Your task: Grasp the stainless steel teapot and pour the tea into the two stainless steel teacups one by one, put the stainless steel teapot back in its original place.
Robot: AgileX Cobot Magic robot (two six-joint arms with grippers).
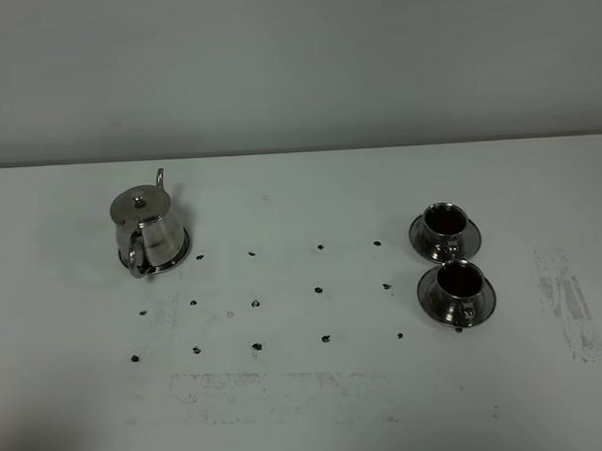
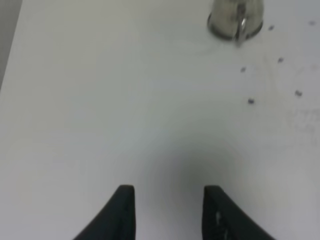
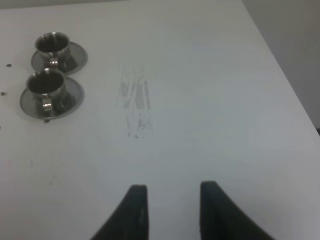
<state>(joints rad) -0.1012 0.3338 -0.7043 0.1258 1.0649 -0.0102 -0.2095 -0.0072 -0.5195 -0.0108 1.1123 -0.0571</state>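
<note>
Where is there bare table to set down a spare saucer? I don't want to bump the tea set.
Bare table runs between the teapot and the two teacups, marked only by small dark dots. The front strip nearer the camera is open too, as is the scuffed patch right of the cups. It is tight between the cups, whose saucers nearly touch.

Teapot on its saucer to my left, two filled cups to my right.
The shiny stainless steel teapot (image 1: 146, 229) stands upright on its round saucer (image 1: 178, 258), lid on. Both stainless steel teacups (image 1: 445, 223) (image 1: 458, 283) sit on saucers, side by side, holding dark tea (image 1: 459, 275).
</note>
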